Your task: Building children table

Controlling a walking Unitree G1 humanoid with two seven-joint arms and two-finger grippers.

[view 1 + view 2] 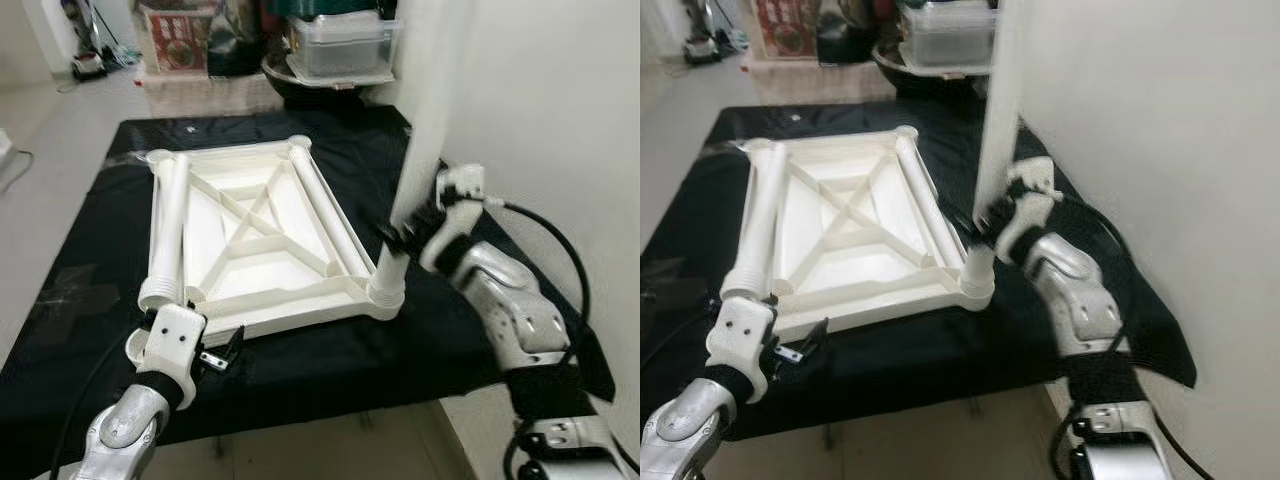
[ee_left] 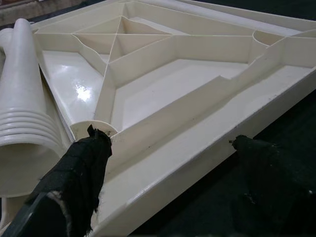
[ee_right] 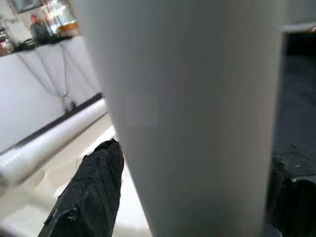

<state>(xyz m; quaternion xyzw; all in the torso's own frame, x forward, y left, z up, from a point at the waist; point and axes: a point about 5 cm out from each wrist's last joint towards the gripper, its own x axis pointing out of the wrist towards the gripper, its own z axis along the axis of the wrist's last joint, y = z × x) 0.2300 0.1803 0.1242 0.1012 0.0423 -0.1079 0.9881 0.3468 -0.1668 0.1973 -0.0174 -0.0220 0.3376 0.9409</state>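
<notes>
A cream children's tabletop (image 1: 290,312) lies upside down on a black cloth (image 1: 330,375), its ribbed underside facing up. One white leg (image 1: 168,225) lies along its left side and another leg (image 1: 327,205) along its right side. A third leg (image 1: 420,150) stands upright in the near right corner socket (image 1: 387,292). My right gripper (image 1: 402,236) is shut on this upright leg just above the socket; the leg (image 3: 192,98) sits between its fingers (image 3: 91,192). My left gripper (image 1: 222,352) is open at the tabletop's near left edge (image 2: 187,163), fingers (image 2: 79,182) apart.
The cloth-covered table ends close in front of me, with bare floor (image 1: 50,130) to the left. A white wall (image 1: 560,100) rises close on the right. Boxes and a clear plastic bin (image 1: 335,45) are stacked behind the table's far edge.
</notes>
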